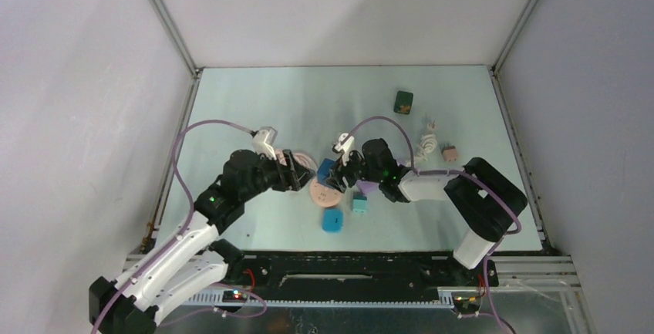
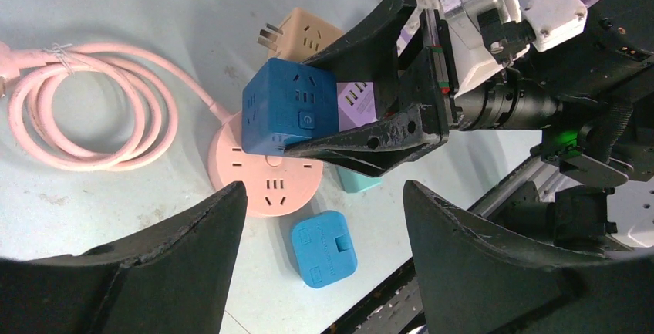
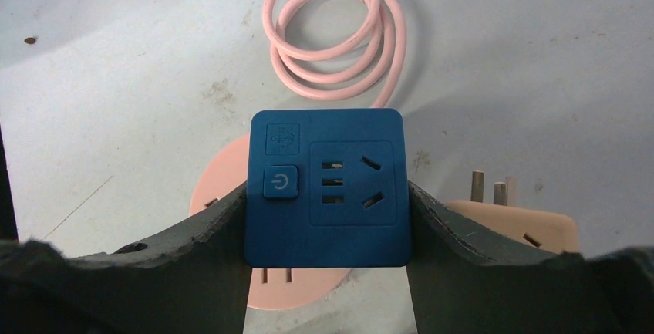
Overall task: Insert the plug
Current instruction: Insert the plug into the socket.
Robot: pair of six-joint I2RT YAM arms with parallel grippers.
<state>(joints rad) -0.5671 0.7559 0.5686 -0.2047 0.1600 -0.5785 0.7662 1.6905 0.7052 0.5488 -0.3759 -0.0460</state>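
Observation:
My right gripper (image 3: 328, 195) is shut on a dark blue cube plug (image 3: 325, 187), one finger on each side face. The cube's socket face and power button point at the right wrist camera. The cube (image 2: 289, 116) stands over the far part of the round pink socket (image 2: 266, 183), whose pink cable (image 2: 92, 114) lies coiled beside it. The cube's prongs are hidden, so I cannot tell whether they are in the socket's slots. My left gripper (image 2: 324, 187) is open just left of the socket (image 1: 320, 193), with nothing between its fingers.
A light blue flat adapter (image 2: 324, 247) lies in front of the pink socket. A teal block (image 1: 359, 204), a purple cube (image 2: 356, 102) and a tan cube plug (image 2: 301, 35) crowd around it. A green cube (image 1: 403, 102), a white cable (image 1: 426, 145) and a small tan plug (image 1: 450, 152) lie at the far right.

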